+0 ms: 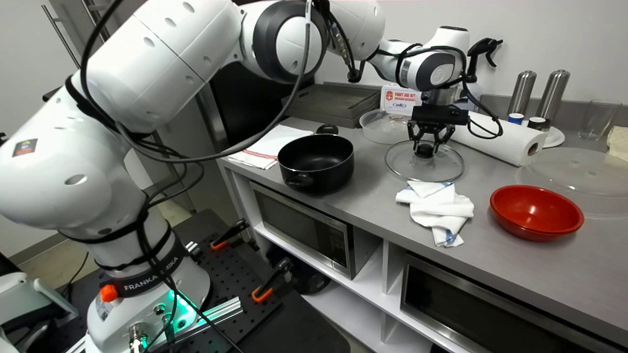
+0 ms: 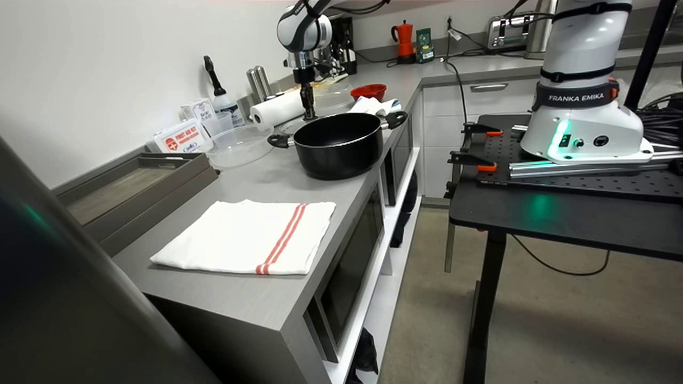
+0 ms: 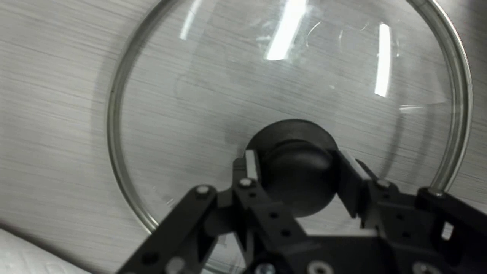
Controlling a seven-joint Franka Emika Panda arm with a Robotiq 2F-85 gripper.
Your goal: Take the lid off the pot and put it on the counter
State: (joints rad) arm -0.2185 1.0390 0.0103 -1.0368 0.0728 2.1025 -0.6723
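Currently one lid (image 1: 427,167), its knob (image 3: 296,178) tight in one end effector (image 1: 425,145), near one pot (image 1: 327,172).

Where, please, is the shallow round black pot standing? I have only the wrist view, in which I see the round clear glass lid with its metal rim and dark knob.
Observer: In an exterior view, the black pot stands to the left of the glass lid, on the long flat grey counter.
Operator: Thank you. Is anything covering the pot?
Observer: No, its top is open in both exterior views.
Operator: Please, can you name one thing on the lid's side away from the pot?
Observer: A glossy round red bowl, to the right of the lid in an exterior view.
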